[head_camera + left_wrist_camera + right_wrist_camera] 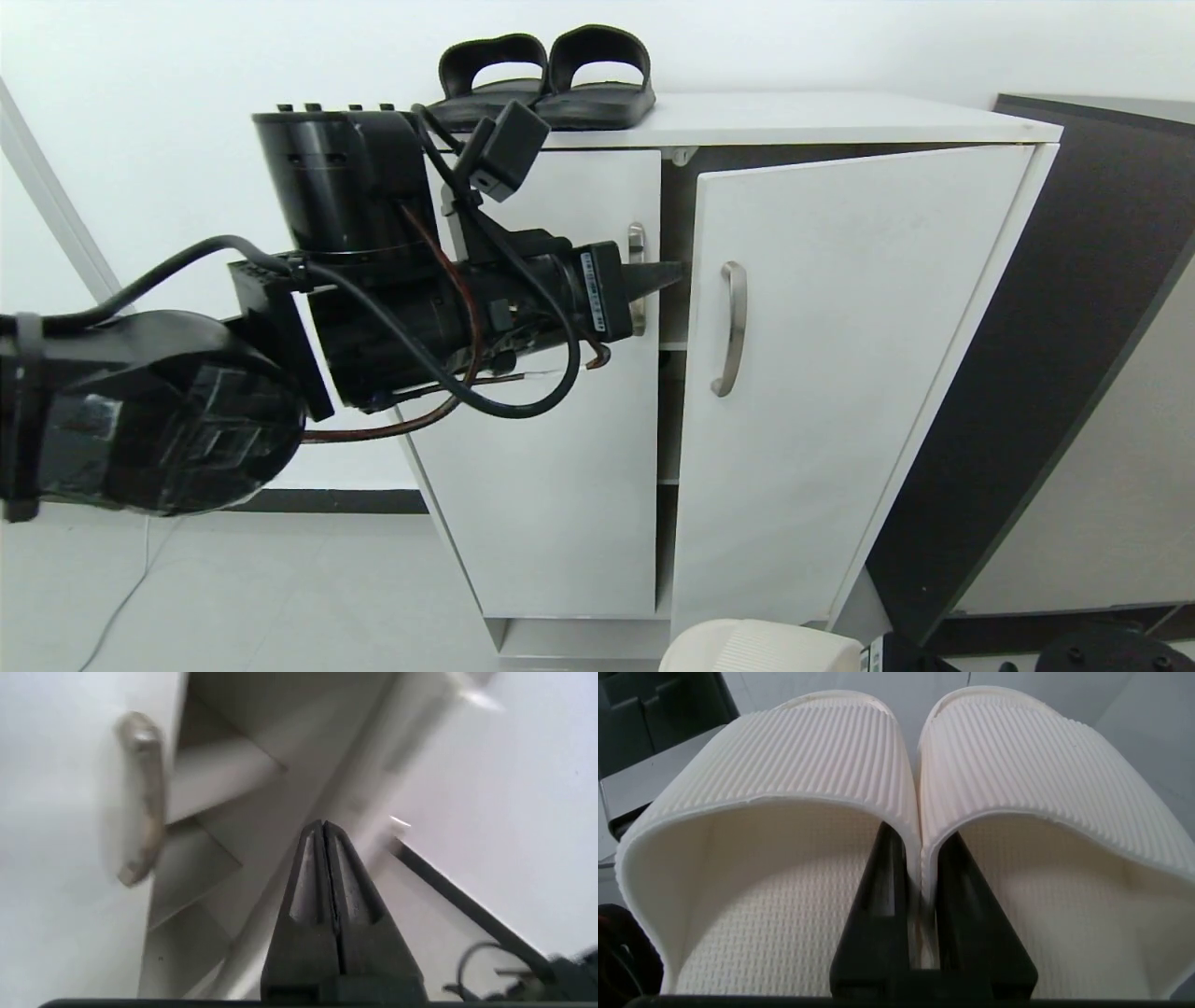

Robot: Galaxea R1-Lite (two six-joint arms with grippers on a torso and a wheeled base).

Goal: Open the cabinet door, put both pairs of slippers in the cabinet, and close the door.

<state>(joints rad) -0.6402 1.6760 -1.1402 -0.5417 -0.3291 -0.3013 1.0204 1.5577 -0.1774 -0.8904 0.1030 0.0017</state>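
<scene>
1. We see a white cabinet (803,117) filling the centre and right of the head view. Its right-hand door (840,392) stands ajar, leaving a dark gap beside the shut left-hand door (560,485).
2. The left gripper (674,273) lies level at the centre of the frame. Its tips are in that gap, just beside the left-hand door's handle (637,241).
3. Its fingers (306,873) are pressed flat together with nothing between them. We cannot tell whether they touch either door's edge.
4. A pair of black slippers (546,84) sits side by side on the cabinet top, at upper centre.
5. A pair of cream slippers (756,649) shows at the bottom edge, right of centre.
6. The right gripper (915,873) has its fingers (882,896) only narrowly parted. They pinch the two touching inner walls of the cream pair.
</scene>
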